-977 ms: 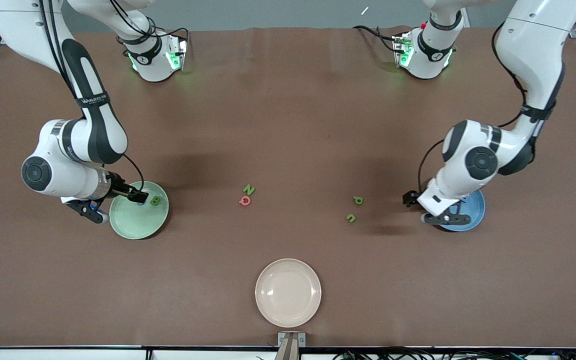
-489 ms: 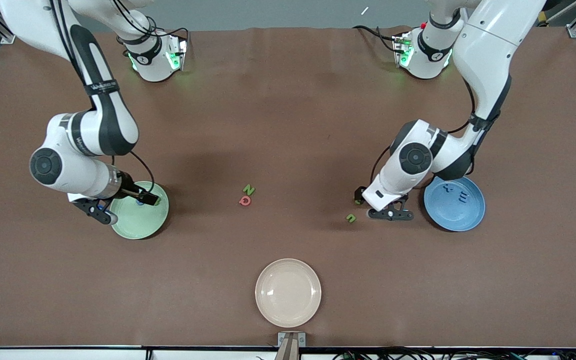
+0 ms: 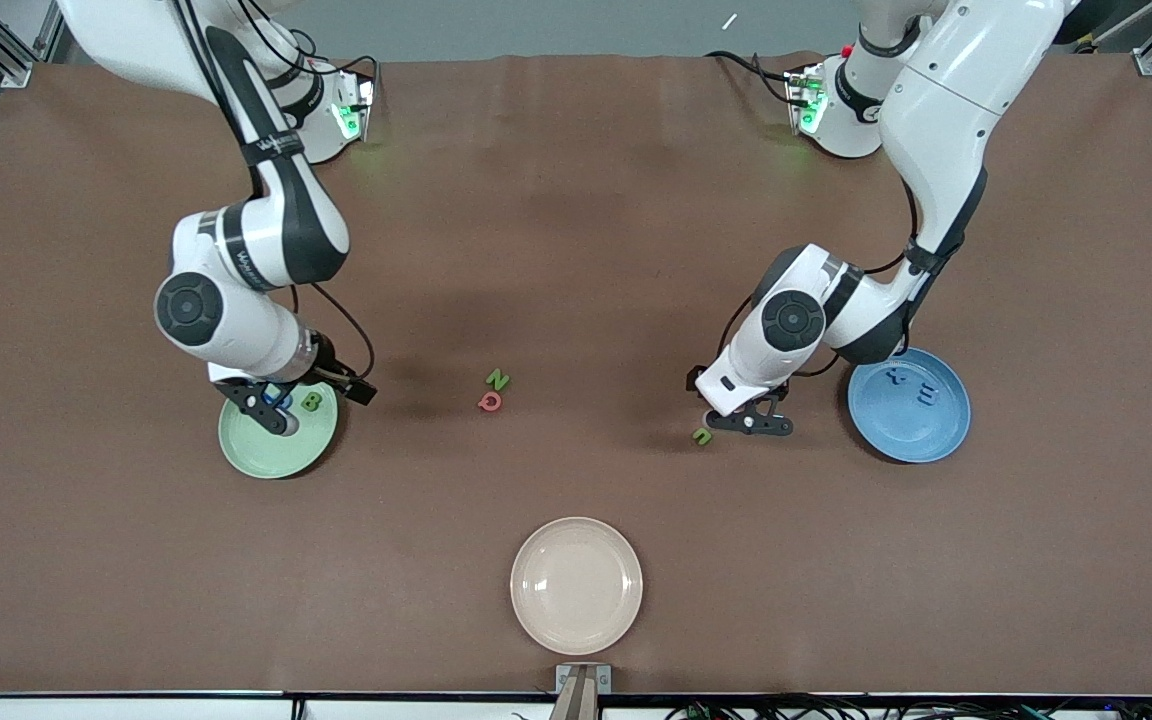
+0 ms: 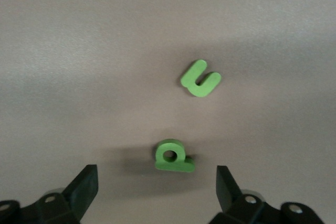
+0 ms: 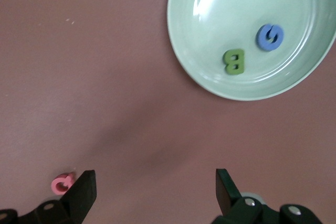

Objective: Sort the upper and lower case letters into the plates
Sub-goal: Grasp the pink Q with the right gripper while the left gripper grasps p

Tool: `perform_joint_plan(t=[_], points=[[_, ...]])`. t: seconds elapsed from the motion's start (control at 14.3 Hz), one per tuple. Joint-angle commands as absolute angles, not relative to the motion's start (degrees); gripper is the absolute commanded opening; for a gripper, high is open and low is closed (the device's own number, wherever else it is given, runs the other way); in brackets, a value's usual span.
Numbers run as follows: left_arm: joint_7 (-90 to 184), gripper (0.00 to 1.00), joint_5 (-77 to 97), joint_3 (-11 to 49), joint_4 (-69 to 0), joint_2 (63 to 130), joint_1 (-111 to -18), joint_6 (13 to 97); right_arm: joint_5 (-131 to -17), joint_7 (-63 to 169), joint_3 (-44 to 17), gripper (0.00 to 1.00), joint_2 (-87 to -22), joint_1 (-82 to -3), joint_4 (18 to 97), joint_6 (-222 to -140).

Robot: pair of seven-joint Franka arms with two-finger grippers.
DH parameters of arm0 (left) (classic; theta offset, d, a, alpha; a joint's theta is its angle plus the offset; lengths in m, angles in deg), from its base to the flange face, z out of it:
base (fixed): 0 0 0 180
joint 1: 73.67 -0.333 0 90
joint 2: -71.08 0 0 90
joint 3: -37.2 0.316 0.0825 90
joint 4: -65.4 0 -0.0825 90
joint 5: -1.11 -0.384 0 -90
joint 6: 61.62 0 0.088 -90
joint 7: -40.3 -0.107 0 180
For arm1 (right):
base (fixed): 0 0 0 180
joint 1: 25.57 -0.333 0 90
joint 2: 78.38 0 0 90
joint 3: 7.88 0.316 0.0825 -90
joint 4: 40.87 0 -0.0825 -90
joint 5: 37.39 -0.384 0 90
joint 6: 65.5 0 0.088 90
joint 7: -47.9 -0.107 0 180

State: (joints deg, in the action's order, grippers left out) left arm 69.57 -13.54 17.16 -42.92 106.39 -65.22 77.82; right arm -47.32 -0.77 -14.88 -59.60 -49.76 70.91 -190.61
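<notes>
Plates point(image 3: 279, 455): three; loose letters point(image 3: 702, 436) on table: four.

The pale green plate point(image 3: 266, 452) lies flat on the tabletop, holding a green B point(image 3: 311, 402) and a blue letter point(image 5: 270, 36). The blue plate point(image 3: 908, 440), well apart from it toward the left arm's end, holds two blue letters point(image 3: 926, 394).

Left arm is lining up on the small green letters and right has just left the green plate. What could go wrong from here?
1. The left gripper, open, is over the green p, which lies flat; closing fingers might push it away.
2. The green u lies close beside it and could get nudged.
3. The right gripper, open, faces the pink Q, which touches the green N; picking one may shift the other.
</notes>
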Motion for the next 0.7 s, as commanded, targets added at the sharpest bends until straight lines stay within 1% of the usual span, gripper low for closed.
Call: perform_joint_plan(t=[0.0,0.14,0.28,0.35,0.42,0.56,0.63], points=[[71.07,0.94,-15.67,17.34,-41.48,107.82,-64.62,78.47,-46.97,-3.96,-15.09,1.00,-58.35,-52.20,71.98,-192.76],[72.03,0.89,-16.81,17.43,-41.22,108.52,-64.27,79.52,-47.06,-3.96,-15.09,1.00,-56.85,-53.95,71.90,-193.20],[72.82,0.83,-18.13,17.34,-40.78,109.75,-64.26,80.58,-47.58,-4.92,-15.00,1.00,-56.06,-57.28,71.90,-197.22],[73.17,0.79,-18.40,17.34,-40.77,109.84,-64.26,80.58,-47.93,-6.49,-15.00,1.00,-55.62,-58.35,71.90,-198.64],[73.18,0.72,-18.40,17.34,-40.77,109.93,-64.26,80.58,-48.28,-7.81,-15.00,1.00,-54.57,-59.23,71.81,-200.39],[73.26,0.56,-18.40,17.34,-40.86,109.93,-64.26,80.58,-49.69,-9.31,-15.00,1.00,-51.85,-60.81,71.63,-205.66],[73.26,0.49,-18.40,17.43,-40.86,109.93,-64.26,80.58,-50.39,-10.28,-15.00,1.00,-50.36,-60.99,71.11,-207.42]])
